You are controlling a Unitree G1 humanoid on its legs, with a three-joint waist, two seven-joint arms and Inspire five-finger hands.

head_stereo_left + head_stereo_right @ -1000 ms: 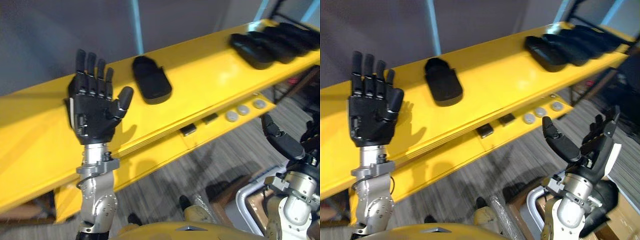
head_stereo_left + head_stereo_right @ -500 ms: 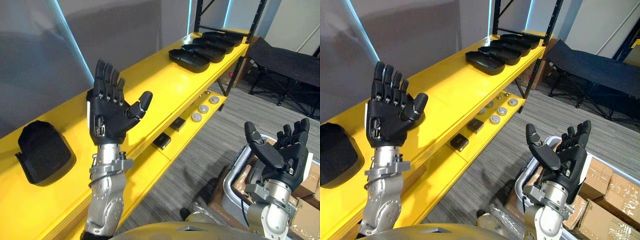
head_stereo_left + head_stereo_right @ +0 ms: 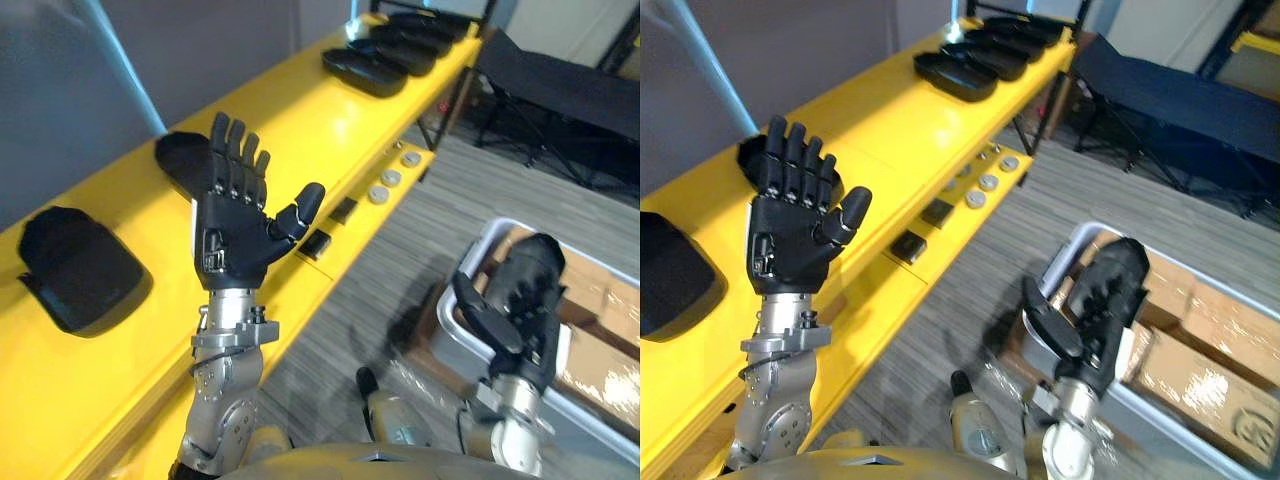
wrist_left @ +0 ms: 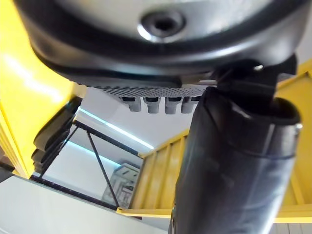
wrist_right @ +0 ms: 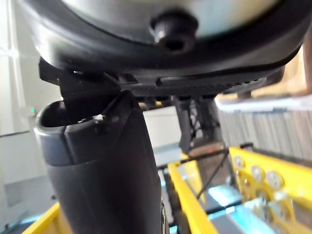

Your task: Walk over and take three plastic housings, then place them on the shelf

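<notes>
Black plastic housings lie on the long yellow shelf (image 3: 300,130): one at the near left (image 3: 80,265), one (image 3: 180,160) just behind my raised left hand, and several in a row at the far end (image 3: 380,65). My left hand (image 3: 235,235) is held upright in front of the shelf, palm facing me, fingers straight and spread, holding nothing. My right hand (image 3: 525,300) hangs low on the right over a grey bin, thumb out and fingers extended, also empty. Neither hand touches a housing.
A lower yellow ledge carries round silver discs (image 3: 390,180) and small black blocks (image 3: 330,225). A grey bin (image 3: 500,235) holding cardboard boxes (image 3: 600,330) stands on the floor at right. A dark folding cot (image 3: 560,90) sits beyond the shelf's end.
The whole view has shifted, so the camera moved; a second housing now shows behind my left hand. My right hand has turned and dropped lower over the bin. The left hand stays raised and open.
</notes>
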